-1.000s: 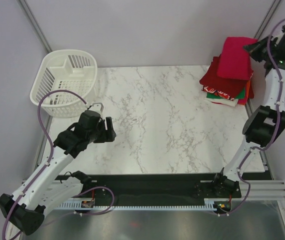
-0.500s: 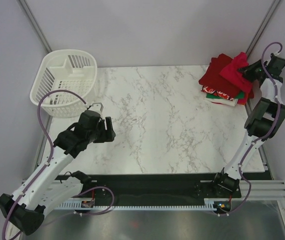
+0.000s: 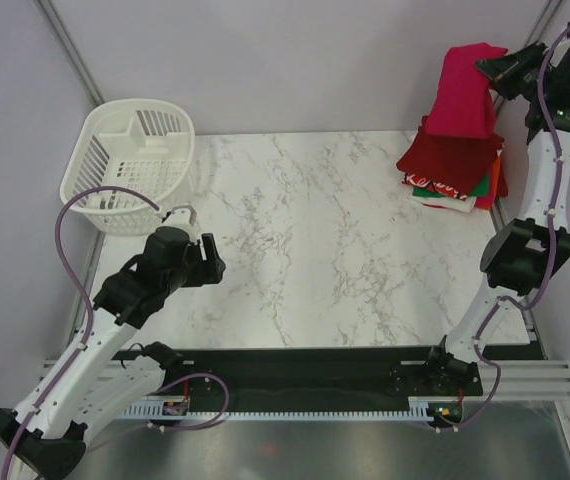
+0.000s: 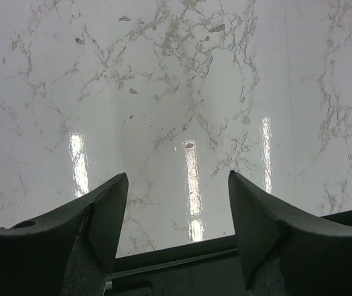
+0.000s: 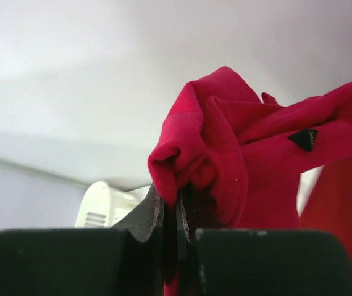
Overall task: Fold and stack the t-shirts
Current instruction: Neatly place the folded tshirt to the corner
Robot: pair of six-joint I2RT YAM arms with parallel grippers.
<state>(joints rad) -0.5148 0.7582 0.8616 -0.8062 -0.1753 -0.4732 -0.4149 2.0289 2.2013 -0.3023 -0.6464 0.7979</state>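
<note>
Up goes our right gripper (image 3: 492, 68): half a second ago it sat low at the right edge of the frame, level with the pile, and now we have it high in the upper right corner. With it comes the bright red t-shirt (image 3: 462, 92), which was bunched on top of the pile then. It now hangs from the jaws as a long drape, its lower hem reaching the stack of folded t-shirts (image 3: 447, 165) or ending just above it; we cannot tell whether it touches. The right wrist view shows our jaws clamped on a thick gather of the red cloth, with a small dark label on the fabric to the right. The stack itself lies where it lay, at the upper right of the table (image 3: 305, 220), dark red on top with green and white edges showing below.

We judge that the shirt is lifted off the pile and not yet folded. It hangs from one pinch point, so it needs laying out flat on the open marble at the centre of the frame before any fold.

Our left gripper (image 3: 203, 262) has barely moved, left of centre and about halfway down the frame. Its jaws stand apart with nothing between them and only bare marble beneath, as the left wrist view shows. The basket (image 3: 115, 205) in the upper left has not moved.
</note>
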